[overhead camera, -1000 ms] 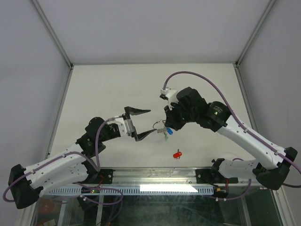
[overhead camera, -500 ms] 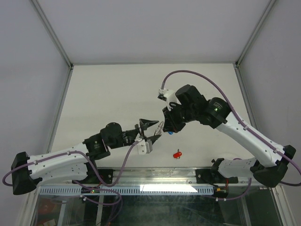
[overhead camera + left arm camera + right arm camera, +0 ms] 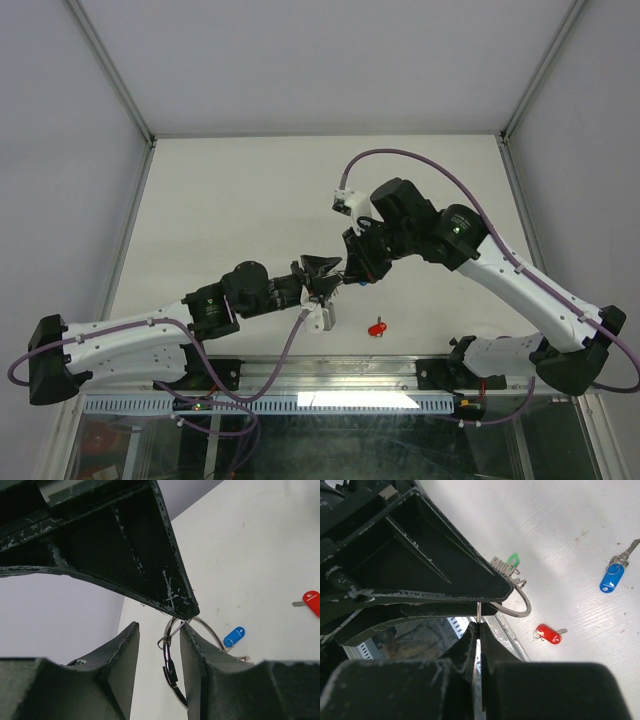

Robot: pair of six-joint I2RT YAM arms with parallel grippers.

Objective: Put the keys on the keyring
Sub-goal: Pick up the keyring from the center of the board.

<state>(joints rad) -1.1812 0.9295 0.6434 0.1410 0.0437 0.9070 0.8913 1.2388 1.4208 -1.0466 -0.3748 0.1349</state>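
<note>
Two grippers meet over the middle of the table [image 3: 250,190], and the keyring [image 3: 168,655] hangs between them. The right gripper [image 3: 477,626] is clenched on the ring's thin wire, which shows as a bright sliver pinched at its fingertips in the right wrist view.

The left gripper [image 3: 159,627] comes in from the opposite side, tips facing the right arm's. Its jaws stand apart with a narrow gap, and the ring sits inside that gap. It appears as a wide, open loop there, running down along the length of the fingers. Whether either finger already touches the wire cannot be told; nothing is firmly gripped on that side.

The coming move turns on this alignment. If the jaws come together they should catch the ring by the wire between them, provided the wire stays centred and does not lie against one finger.

The red key [image 3: 377,327] lies alone on the table, toward the near edge and a little to the right of the two grippers. It is well clear of the ring, with its blade pointing toward the back. The green key [image 3: 510,558] shows close to the ring. The green key is on it, while the blue key rests on the table. The red and blue keys look like the ones left to thread.
</note>
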